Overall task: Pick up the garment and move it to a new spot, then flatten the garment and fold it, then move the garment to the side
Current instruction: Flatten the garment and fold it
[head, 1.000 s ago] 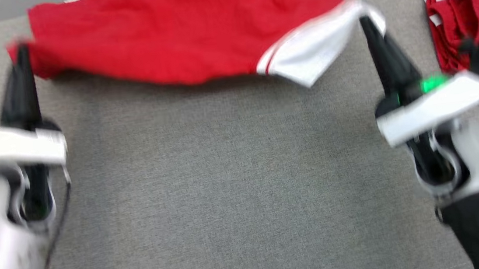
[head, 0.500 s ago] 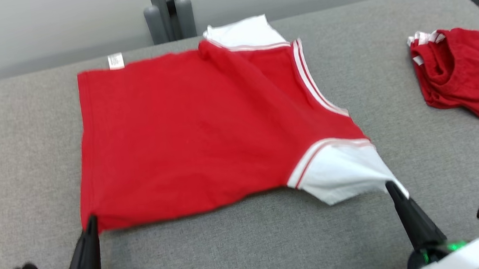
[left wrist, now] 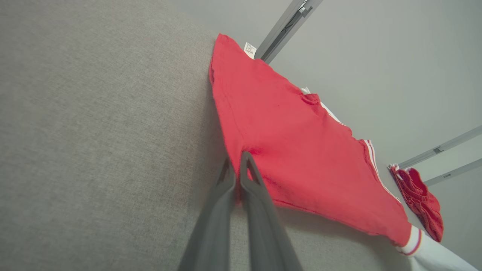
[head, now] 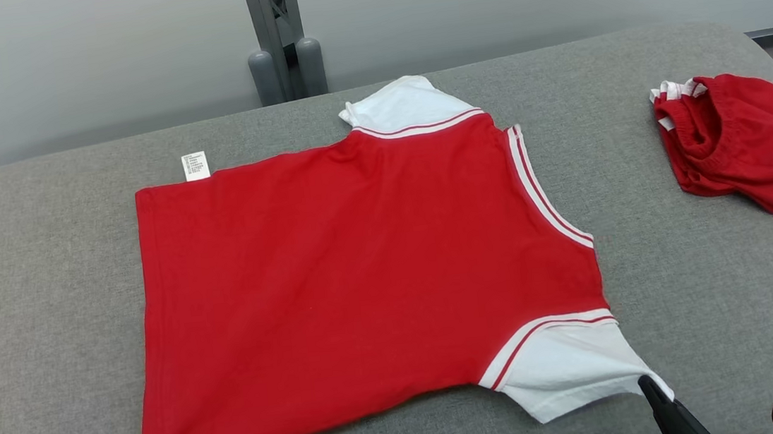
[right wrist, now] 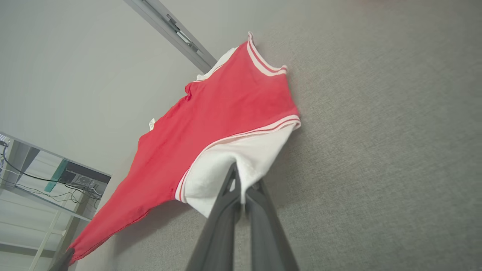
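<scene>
Garment (head: pixel 364 283): lies spread almost flat on the middle of the grey surface (head: pixel 38 279). Pinched at the near hem corner by the left pincer (left wrist: pixel 237 167), pressed together on the cloth; pinched at the near white sleeve (head: pixel 571 369) by the right pincer (right wrist: pixel 241 177). Gripped at both near ends, probably to pull taut and smooth before folding. Counts: one spread garment, one bunched red piece (head: pixel 741 147) well apart at right, two pincers, two sleeves, one label (head: pixel 195 166).

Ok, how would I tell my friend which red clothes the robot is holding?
Start at the big grey table. In its middle lies the red shirt, spread flat, its near corners pinched by the left claw and right claw. Unlike the small crumpled red garment at the right, it has white sleeves and a little white label.
</scene>
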Tool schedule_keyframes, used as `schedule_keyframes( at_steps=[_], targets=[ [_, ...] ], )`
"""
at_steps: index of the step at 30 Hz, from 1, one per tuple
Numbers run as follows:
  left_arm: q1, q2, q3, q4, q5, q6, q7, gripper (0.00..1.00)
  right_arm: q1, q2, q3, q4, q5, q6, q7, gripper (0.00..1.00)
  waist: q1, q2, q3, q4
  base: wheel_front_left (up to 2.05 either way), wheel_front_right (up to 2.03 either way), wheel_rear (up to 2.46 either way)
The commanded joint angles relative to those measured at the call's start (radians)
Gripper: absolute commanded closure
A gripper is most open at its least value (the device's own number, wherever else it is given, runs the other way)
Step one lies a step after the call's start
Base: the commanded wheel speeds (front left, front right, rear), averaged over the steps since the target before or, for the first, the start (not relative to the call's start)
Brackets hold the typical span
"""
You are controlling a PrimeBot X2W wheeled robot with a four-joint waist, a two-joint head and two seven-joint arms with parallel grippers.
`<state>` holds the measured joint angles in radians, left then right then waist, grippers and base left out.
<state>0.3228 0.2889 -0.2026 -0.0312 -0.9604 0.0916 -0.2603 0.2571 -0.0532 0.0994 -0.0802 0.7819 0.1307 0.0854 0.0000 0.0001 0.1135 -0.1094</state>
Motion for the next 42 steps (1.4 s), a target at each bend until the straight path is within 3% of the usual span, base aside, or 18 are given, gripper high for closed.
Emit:
schedule_keyframes(
  at_steps=[1, 6, 19, 24, 25, 26, 42],
  targets=[
    [0.020, -0.008, 0.016, -0.002, 0.006, 0.005, -0.004, 1.00, 0.009, -0.001, -0.012, 0.010, -0.017, 0.000, 0.004, 1.00, 0.0000, -0.0001, 0.000, 0.004, 0.00, 0.00, 0.00],
    [0.067, -0.029, 0.023, 0.007, 0.019, -0.018, -0.005, 1.00, 0.006, 0.001, -0.025, 0.024, -0.019, 0.000, 0.012, 1.00, 0.0000, -0.0001, 0.009, 0.014, 0.00, 0.00, 0.00],
    [-0.028, -0.059, 0.014, 0.087, -0.011, -0.077, -0.004, 1.00, -0.003, 0.000, 0.009, 0.017, -0.004, 0.000, 0.050, 1.00, 0.0000, -0.0001, 0.009, -0.001, 0.00, 0.00, 0.00],
    [-0.035, -0.055, 0.021, 0.073, -0.027, -0.088, 0.004, 1.00, -0.009, 0.000, 0.008, 0.020, -0.047, 0.000, 0.064, 1.00, 0.0000, -0.0001, 0.003, -0.002, 0.00, 0.00, 0.00],
    [-0.050, -0.056, 0.014, 0.060, -0.041, -0.091, 0.023, 1.00, -0.035, 0.000, 0.005, 0.029, -0.076, 0.000, 0.073, 1.00, 0.0000, -0.0001, -0.003, 0.000, 0.00, 0.00, 0.00],
    [-0.125, -0.070, -0.001, 0.082, -0.075, -0.094, 0.075, 1.00, -0.142, -0.011, -0.017, 0.069, -0.183, 0.000, 0.138, 1.00, 0.0000, -0.0001, -0.015, 0.021, 0.00, 0.00, 0.00],
    [-0.401, -0.137, 0.031, 0.319, -0.175, -0.053, 0.151, 1.00, -0.449, -0.076, 0.014, 0.271, -0.237, 0.000, 0.231, 1.00, 0.0000, -0.0001, 0.029, 0.052, 0.00, 0.00, 0.00]
  ],
)
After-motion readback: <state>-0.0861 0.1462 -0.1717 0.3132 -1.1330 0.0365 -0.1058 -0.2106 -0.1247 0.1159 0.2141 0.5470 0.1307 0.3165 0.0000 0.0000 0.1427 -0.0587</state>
